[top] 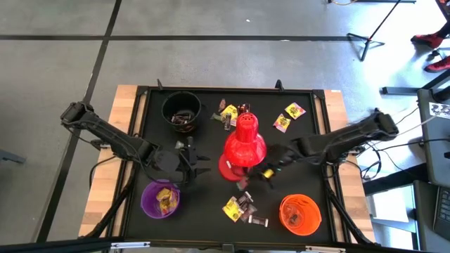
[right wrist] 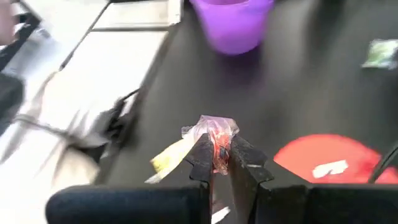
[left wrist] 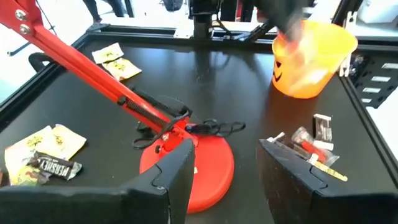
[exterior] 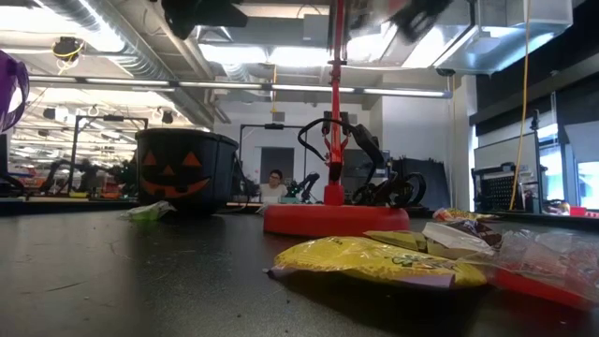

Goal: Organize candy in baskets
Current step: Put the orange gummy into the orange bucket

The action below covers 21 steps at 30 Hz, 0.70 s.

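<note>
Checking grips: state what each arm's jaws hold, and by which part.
Right gripper: a clear-wrapped red candy, pinched at its lower end. Left gripper: open, nothing held.

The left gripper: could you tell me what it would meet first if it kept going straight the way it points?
Probably the red lamp base, which lies right ahead of the left gripper and its open jaws. The orange bucket stands farther along, off to one side. Depth is hard to judge.

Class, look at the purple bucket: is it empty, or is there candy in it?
Not empty: the purple bucket holds yellow-wrapped candy, seen from above.
</note>
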Available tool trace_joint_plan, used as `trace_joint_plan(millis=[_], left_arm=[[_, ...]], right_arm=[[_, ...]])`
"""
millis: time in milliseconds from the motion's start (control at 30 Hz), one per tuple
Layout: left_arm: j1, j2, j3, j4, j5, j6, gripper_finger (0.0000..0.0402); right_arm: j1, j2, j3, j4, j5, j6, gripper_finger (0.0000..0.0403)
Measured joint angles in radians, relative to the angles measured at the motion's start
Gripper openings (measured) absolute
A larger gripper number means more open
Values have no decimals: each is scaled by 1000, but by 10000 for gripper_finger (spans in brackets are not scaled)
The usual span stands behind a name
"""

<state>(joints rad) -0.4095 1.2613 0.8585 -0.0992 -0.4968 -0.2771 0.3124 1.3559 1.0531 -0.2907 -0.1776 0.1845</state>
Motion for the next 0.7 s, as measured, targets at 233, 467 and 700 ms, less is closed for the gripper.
trace_joint_plan(millis=[233,467,700], left_arm=[[0,0,0,-5,-10,-1,160],[0,0,0,-5,-11,-4,159],[0,0,0,-5,-12,-9,159]], right_arm=[[201,-159,1,-119,70,175,30],[392,-179,1,-262,151,480,30],[531,-131,1,-361,167,690,30]])
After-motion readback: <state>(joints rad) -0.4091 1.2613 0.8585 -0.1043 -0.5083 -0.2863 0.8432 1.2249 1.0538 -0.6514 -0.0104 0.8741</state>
